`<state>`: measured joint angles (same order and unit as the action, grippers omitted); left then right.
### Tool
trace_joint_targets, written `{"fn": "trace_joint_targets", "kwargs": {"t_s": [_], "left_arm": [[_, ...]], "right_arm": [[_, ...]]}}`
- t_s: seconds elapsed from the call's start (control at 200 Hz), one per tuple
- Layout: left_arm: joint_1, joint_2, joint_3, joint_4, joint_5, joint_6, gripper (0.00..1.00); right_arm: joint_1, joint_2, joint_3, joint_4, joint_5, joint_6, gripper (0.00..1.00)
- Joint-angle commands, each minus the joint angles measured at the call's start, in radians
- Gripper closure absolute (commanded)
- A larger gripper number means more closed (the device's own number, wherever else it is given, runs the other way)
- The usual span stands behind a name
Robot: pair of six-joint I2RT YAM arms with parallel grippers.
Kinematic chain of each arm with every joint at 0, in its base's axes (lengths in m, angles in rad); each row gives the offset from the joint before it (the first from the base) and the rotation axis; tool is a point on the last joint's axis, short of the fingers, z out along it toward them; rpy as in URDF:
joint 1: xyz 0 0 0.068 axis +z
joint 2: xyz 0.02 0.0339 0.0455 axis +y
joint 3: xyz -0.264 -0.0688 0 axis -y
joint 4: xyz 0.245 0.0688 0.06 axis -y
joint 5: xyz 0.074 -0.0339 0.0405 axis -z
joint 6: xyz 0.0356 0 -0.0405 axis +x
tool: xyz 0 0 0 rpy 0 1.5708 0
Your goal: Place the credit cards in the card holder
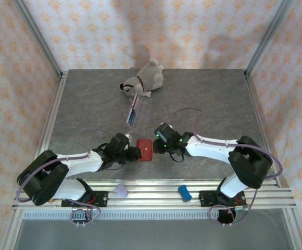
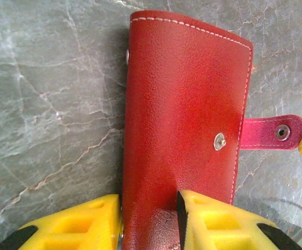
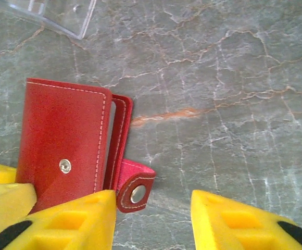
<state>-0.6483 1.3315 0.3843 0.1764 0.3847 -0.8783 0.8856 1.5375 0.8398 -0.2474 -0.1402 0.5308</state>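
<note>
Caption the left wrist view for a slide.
Left hand grips the red card holder by one end, snap tab unfastened.

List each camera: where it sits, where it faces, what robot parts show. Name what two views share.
Top external: above and behind the arms, looking down on the table; both show, left claw and right claw flanking the card holder.
Left wrist: on the left arm, looking down yellow fingers clamping the card holder.
Right wrist: on the right arm, facing the table past its open fingers.
Shared: both wrist views show the card holder's snap tab.
</note>
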Motion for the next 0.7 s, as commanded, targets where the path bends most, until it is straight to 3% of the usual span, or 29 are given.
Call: {"fn": "trace_joint_targets", "kwargs": {"t_s": [0.0, 0.315, 0.696], "left_arm": [[-0.019, 0.021, 0.002, 0.023, -0.018, -0.016, 0.67], [-0.025, 0.026, 0.013, 0.013, -0.018, -0.013, 0.67], [-0.034, 0.044, 0.023, 0.046, -0.001, -0.021, 0.69]], "right_arm": [[0.007, -0.005, 0.018, -0.017, 0.033, 0.010, 0.65], [0.007, -0.011, 0.019, 0.007, 0.021, -0.004, 1.00], [0.006, 0.020, 0.037, 0.147, -0.135, -0.040, 1.00]]}}
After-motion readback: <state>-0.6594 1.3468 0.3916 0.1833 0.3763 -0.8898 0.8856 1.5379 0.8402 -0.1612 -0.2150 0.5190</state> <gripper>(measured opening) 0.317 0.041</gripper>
